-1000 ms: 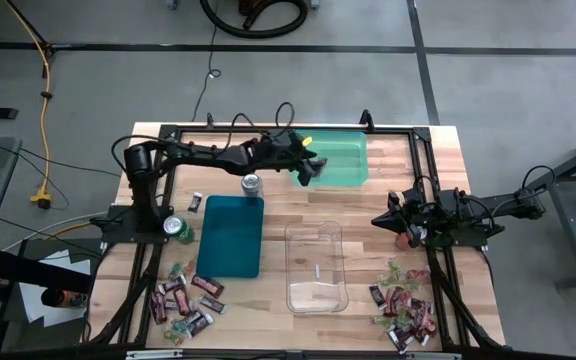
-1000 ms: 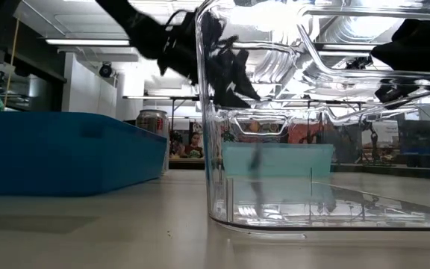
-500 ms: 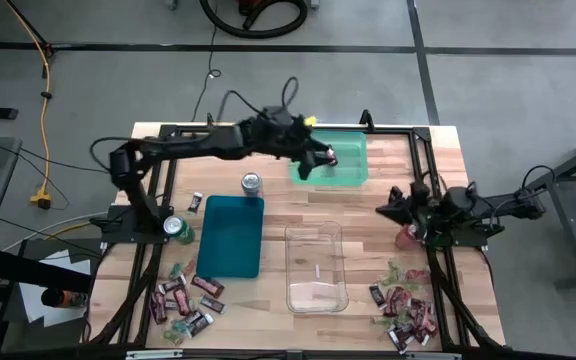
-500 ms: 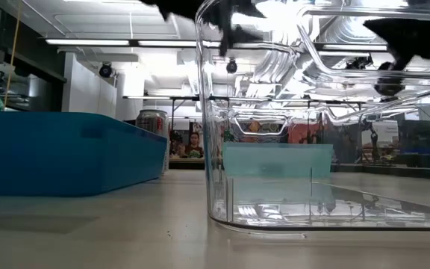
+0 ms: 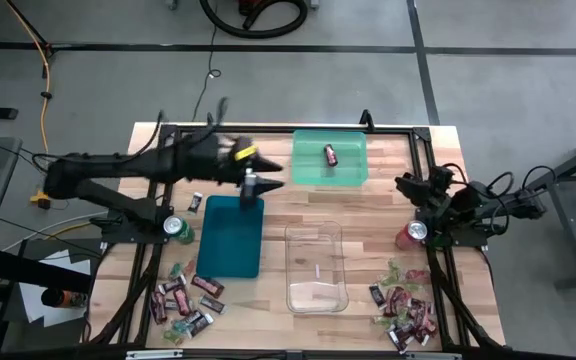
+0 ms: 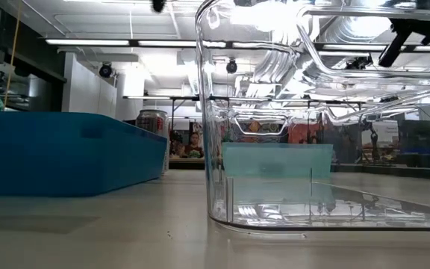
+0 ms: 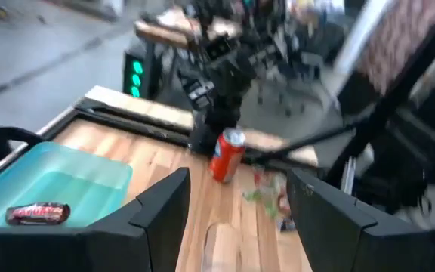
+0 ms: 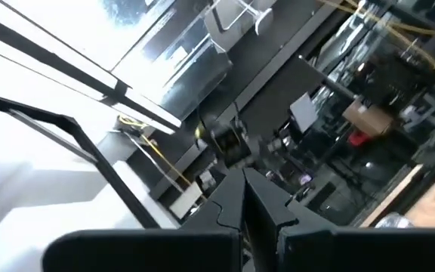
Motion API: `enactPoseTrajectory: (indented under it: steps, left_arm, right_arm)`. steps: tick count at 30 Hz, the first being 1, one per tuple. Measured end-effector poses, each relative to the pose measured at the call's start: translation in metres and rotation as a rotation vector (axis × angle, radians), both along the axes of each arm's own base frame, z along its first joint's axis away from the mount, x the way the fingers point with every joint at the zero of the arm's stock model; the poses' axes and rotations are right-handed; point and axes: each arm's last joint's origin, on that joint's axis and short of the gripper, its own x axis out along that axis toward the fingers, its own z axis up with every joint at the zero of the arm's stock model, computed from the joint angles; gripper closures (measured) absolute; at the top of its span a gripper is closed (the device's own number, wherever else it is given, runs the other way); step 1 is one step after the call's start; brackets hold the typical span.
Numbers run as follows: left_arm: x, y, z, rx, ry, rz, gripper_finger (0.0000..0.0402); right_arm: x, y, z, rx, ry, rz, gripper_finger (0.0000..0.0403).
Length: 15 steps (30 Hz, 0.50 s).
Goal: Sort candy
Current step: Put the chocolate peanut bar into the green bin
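Shows the left gripper (image 5: 265,172) spread wide and empty, drawn back from the green tray (image 5: 353,168) to hang over the silver can (image 5: 251,182) at the far end of the blue tray (image 5: 230,240). Half a second ago, hovered over that green tray with nothing in its grip. Leaves behind one dark red bar (image 5: 330,154) lying flat and alone on the tray floor, pale print along the wrapper (clearest from the left wrist, left of the parted fingers). Counts, by the look of it, as one sweet sorted and a return trip due.

Finds the right gripper (image 5: 406,183) lifting at the table's right edge near a red can (image 5: 415,234), fingers pressed together on nothing visible.

Still to sort: two heaps of candy at the near corners, left (image 5: 183,300) and right (image 5: 403,308), flanking an empty clear bin (image 5: 315,265).
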Motion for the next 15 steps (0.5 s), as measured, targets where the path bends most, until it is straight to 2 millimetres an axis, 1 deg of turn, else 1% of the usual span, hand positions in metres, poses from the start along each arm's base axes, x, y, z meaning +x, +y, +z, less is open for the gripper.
enactPoseTrajectory:
  steps: [2, 4, 8, 12, 15]
  left_arm:
    - [-0.017, -0.004, -0.018, -0.041, -0.058, 0.039, 0.0196]
    - [-0.033, -0.005, -0.032, -0.095, -0.137, 0.072, 0.0196]
    - [-0.060, -0.005, -0.051, -0.167, -0.248, 0.116, 0.0196]
    - [-0.079, -0.005, -0.054, -0.191, -0.280, 0.131, 0.0196]
    - [-0.087, -0.005, -0.050, -0.185, -0.291, 0.130, 0.0196]
  right_arm:
    - [0.000, -0.001, 0.009, -0.010, 0.004, -0.033, 0.0402]
    - [0.003, 0.000, 0.019, -0.032, 0.028, -0.057, 0.0402]
    - [0.018, 0.002, 0.046, -0.108, 0.111, -0.094, 0.0402]
    - [0.043, 0.006, 0.070, -0.185, 0.279, -0.110, 0.0396]
    - [0.061, 0.008, 0.086, -0.217, 0.444, -0.115, 0.0375]
